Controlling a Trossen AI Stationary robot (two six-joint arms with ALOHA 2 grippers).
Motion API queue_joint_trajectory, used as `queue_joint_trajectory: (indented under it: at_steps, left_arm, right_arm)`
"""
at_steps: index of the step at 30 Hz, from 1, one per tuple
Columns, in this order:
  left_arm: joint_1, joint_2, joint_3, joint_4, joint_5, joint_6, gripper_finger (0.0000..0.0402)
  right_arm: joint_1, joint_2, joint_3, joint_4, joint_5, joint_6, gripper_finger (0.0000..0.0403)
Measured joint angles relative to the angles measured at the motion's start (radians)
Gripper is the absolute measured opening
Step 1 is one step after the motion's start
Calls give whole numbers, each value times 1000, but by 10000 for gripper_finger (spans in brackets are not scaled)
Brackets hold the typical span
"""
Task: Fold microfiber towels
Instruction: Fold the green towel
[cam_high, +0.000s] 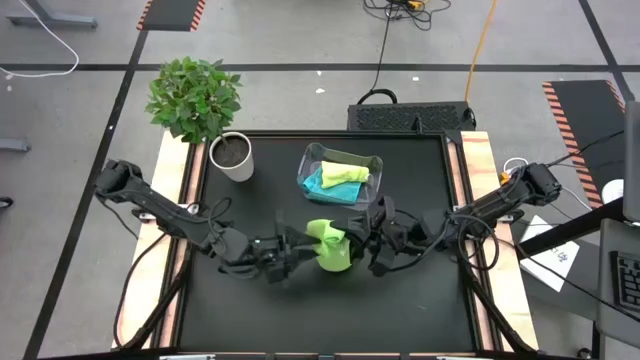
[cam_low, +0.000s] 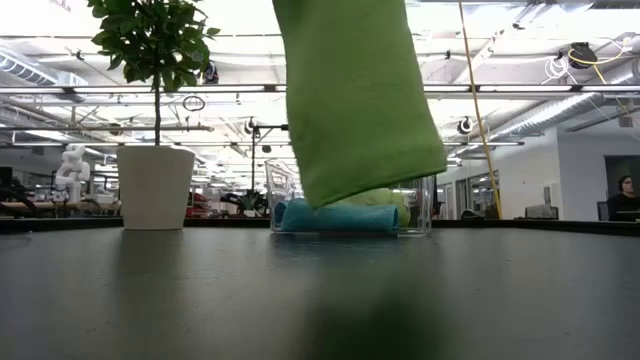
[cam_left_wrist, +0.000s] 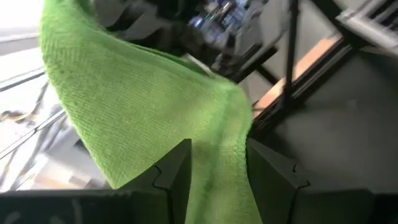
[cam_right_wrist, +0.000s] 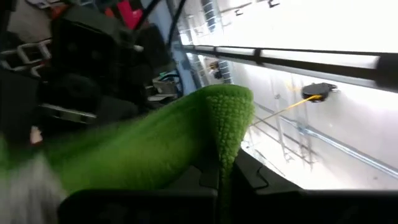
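The bright green towel (cam_high: 330, 245) hangs bunched and doubled over, off the table, stretched between both grippers. Left gripper (cam_left_wrist: 217, 177) pinches one fuzzy edge, and right gripper (cam_right_wrist: 225, 171) is clamped tight on the other.

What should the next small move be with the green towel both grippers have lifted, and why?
Probably lower it toward the black table to lay it flat for a fold. The bright green towel hangs clear of the surface, pinched by the right gripper and held between the left gripper's fingers. The two other towels already lie in the clear bin, so this one seems to be what remains.
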Motion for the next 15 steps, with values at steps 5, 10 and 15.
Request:
queue_joint_trajectory:
  at_steps: [5,10,15]
  left_arm:
    - [0,48,66,-17,-71,1,150]
    - [-12,54,98,-32,-119,-16,150]
    - [-58,66,98,-37,-246,40,150]
  right_arm:
    - [-1,0,29,-71,0,19,0]
    - [2,1,29,-63,4,-6,0]
    - [2,2,29,-31,7,-32,0]
